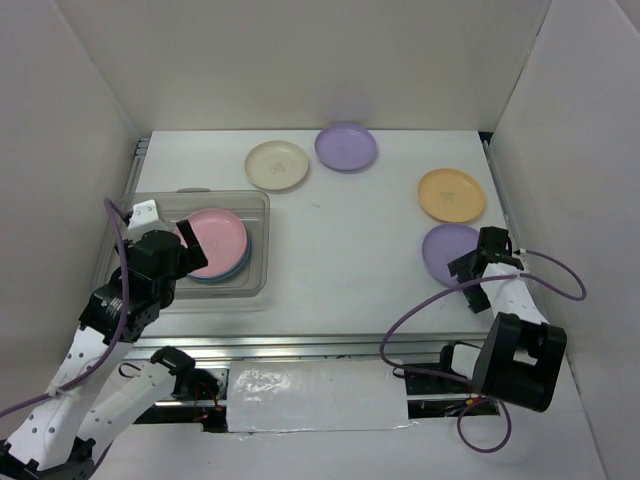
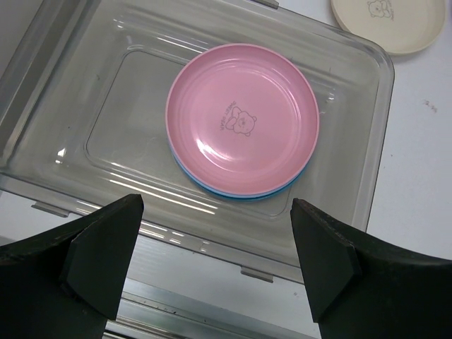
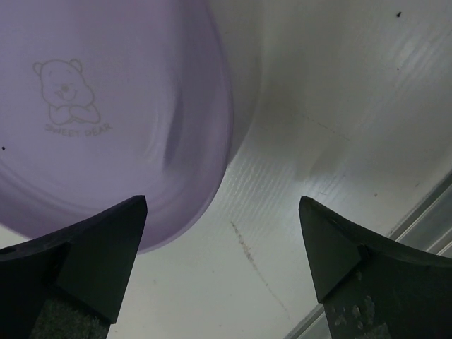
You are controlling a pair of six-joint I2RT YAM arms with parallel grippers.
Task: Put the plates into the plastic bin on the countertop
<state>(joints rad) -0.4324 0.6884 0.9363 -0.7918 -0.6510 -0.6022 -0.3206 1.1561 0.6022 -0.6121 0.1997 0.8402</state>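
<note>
The clear plastic bin [image 1: 262,205] sits at the left of the white countertop [image 1: 340,250]. Inside it a pink plate [image 1: 215,240] lies on a blue plate [image 1: 240,270]. My left gripper [image 1: 188,262] hangs open over the bin's near left part, holding nothing; in its wrist view the pink plate [image 2: 242,119] and the blue rim [image 2: 233,195] lie beyond the open gripper [image 2: 215,247]. On the countertop lie a cream plate [image 1: 277,165], a lilac plate [image 1: 346,146], an orange plate [image 1: 451,194] and a second lilac plate [image 1: 447,250]. My right gripper [image 1: 465,283] is open at that plate's near edge [image 3: 106,120], with the plate's rim inside the gripper [image 3: 222,240].
White walls enclose the countertop on the left, back and right. A metal rail [image 1: 330,345] runs along the near edge, in front of the arm bases. A purple cable [image 1: 420,310] loops from the right arm over the near right of the table.
</note>
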